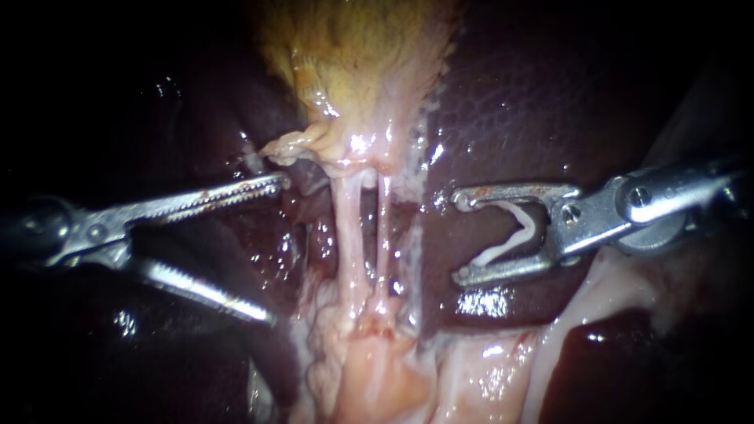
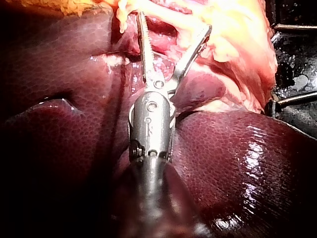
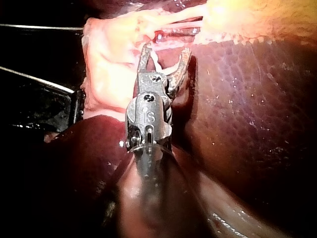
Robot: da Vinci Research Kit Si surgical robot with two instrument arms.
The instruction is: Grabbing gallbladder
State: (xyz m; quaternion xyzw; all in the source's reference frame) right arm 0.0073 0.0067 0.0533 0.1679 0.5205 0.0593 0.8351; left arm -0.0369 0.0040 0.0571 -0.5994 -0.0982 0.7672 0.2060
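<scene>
Left instrument (image 1: 276, 250) and right instrument (image 1: 459, 235) nearest, flanking two pale tubes (image 1: 345, 235) below the gallbladder (image 1: 353, 55).
Left end effector gaping wide, toothed jaws holding nothing, upper jaw tip just beside the crumpled pale fold (image 1: 294, 145) at the gallbladder's lower end; right end effector spread apart yet carrying a bent white clip (image 1: 510, 234) seated between both jaws, its tips near the tubes but apart from them; tubes side by side, taut, running down to pinkish tissue; gallbladder yellowish and lumpy at the upper middle of the endoscope view, ungripped, dark liver (image 1: 550, 94) on either side; from the left wrist, open jaws reaching ahead toward pale tissue beyond the liver; from the right wrist, clip lodged in the throat of the jaws, pale tissue just ahead.
</scene>
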